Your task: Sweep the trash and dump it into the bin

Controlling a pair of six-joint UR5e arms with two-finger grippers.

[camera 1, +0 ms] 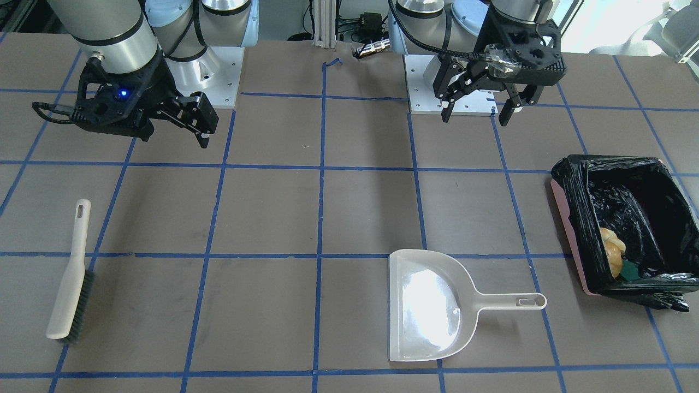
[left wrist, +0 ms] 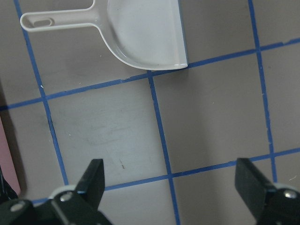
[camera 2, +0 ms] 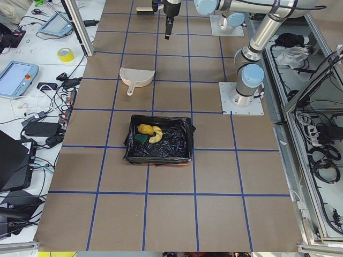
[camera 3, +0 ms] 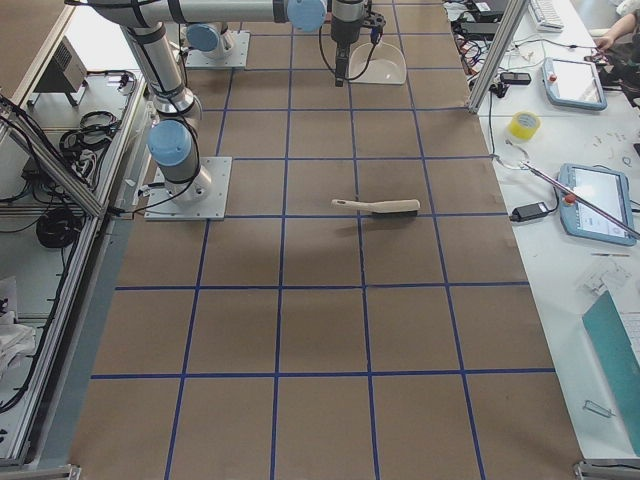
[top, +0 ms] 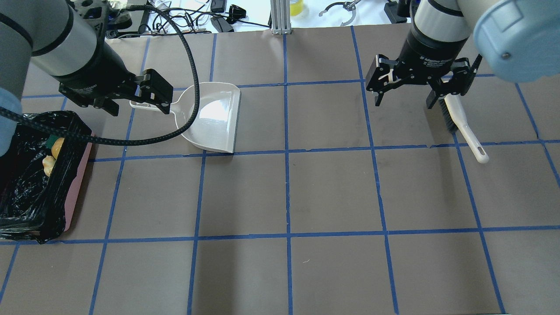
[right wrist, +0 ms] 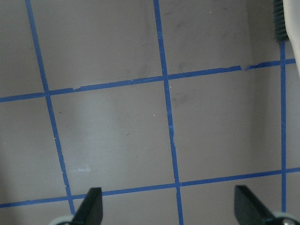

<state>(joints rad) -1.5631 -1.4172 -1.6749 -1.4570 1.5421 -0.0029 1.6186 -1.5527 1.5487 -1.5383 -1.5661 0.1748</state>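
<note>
Lying in pink bin [top: 79,183]: golden lump [camera 2: 145,129], cream crescent [camera 2: 156,135], green sponge [camera 2: 140,138]; left gripper [camera 1: 476,113], right gripper [top: 404,104] jaws spread.

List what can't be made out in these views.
1. Brush head, overhead view: partly hidden behind the right pincer.
2. Brush, right wrist view: cut off by the top-right edge.
3. Trash in the bin, front-facing view: partly hidden by the rim of the bag.
</note>
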